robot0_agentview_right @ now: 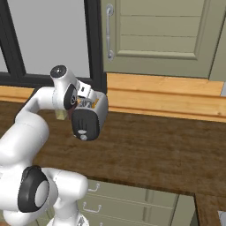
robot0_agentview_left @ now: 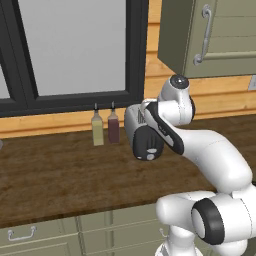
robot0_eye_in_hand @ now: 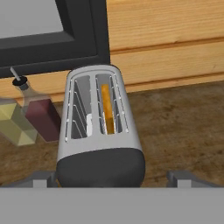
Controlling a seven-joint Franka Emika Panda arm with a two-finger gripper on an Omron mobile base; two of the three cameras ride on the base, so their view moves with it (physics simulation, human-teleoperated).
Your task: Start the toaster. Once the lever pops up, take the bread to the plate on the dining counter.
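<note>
The silver toaster (robot0_eye_in_hand: 98, 127) stands on a dark wood counter below a window, its dark end panel (robot0_eye_in_hand: 100, 168) towards the hand camera. A tan slice of bread (robot0_eye_in_hand: 106, 109) sits upright in its right slot; the left slot looks empty. My gripper (robot0_eye_in_hand: 113, 178) is open and hovers over the toaster's near end. One fingertip (robot0_eye_in_hand: 41, 177) is on either side of the dark panel, and neither touches it. From the base, the toaster (robot0_agentview_right: 90, 117) shows its round knob, partly behind my arm, with the hand (robot0_agentview_right: 84, 93) just above it. The plate and the dining counter are out of view.
Two slim bottles, one yellowish (robot0_agentview_left: 97, 129) and one dark red (robot0_agentview_left: 113, 127), stand just left of the toaster against the wall. A black window frame (robot0_agentview_left: 135, 50) rises behind them. A green wall cabinet (robot0_agentview_left: 210, 35) hangs to the right. The counter's front edge (robot0_agentview_left: 75, 210) runs above green drawers.
</note>
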